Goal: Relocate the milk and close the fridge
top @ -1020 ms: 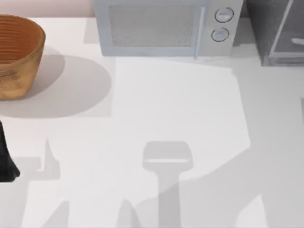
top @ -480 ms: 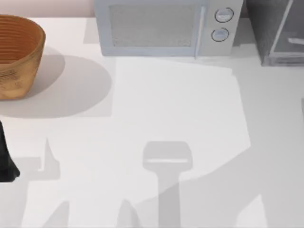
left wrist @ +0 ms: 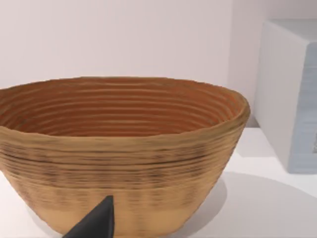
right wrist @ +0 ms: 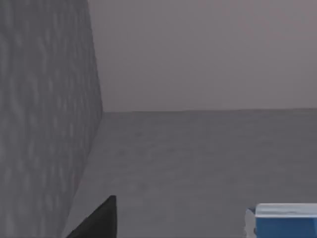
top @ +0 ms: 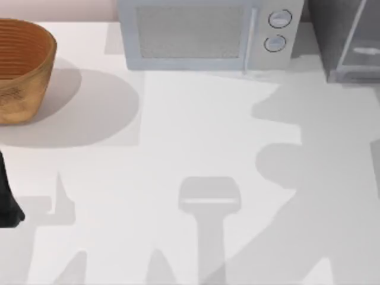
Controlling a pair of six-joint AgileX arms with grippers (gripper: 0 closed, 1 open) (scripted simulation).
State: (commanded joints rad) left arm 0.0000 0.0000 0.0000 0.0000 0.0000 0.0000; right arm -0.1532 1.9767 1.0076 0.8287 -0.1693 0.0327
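Right wrist view crops milk (right wrist: 286,220).

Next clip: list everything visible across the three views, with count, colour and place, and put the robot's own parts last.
Basket: one, woven tan-orange, far left of the table, close in front of the left wrist camera.
Microwave: one, light grey with two round knobs, back centre of the table.
Fridge: one, grey cabinet with pale-framed translucent door, back right corner.
Milk: one, blue top of a carton, at the edge of the right wrist view, inside a dim grey space with a speckled wall.
Table: one, white, crossed by grey shadows.
Left arm: one dark part at the table's left edge, parked.
Left gripper fingertip: one, dark, before the basket.
Right gripper fingertip: one, dark, in the dim space near the milk.
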